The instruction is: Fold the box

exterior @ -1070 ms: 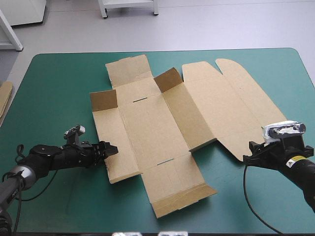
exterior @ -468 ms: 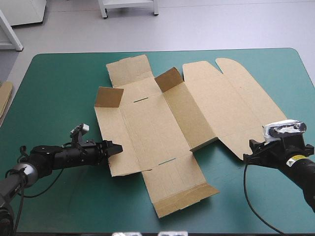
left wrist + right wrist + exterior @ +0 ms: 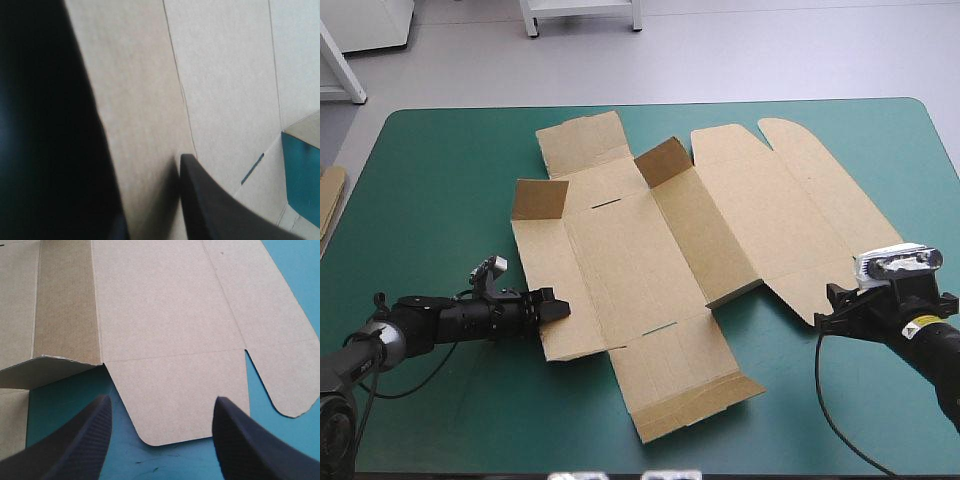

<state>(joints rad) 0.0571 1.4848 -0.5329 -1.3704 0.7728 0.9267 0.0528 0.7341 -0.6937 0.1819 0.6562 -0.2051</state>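
Left tool (image 3: 558,305) shoved box (image 3: 630,250) rightward, pinching edge.

left arm (image 3: 440,318): black | right arm (image 3: 932,348): black, perhaps yellow label | jaws: black, ribbed

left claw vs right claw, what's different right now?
Left claw is all but shut on the box's left panel; right claw is open, holding nothing. Left claw reaches over the board's edge; right claw sits just short of a rounded flap, above the teal-green cover. Both point toward the box.
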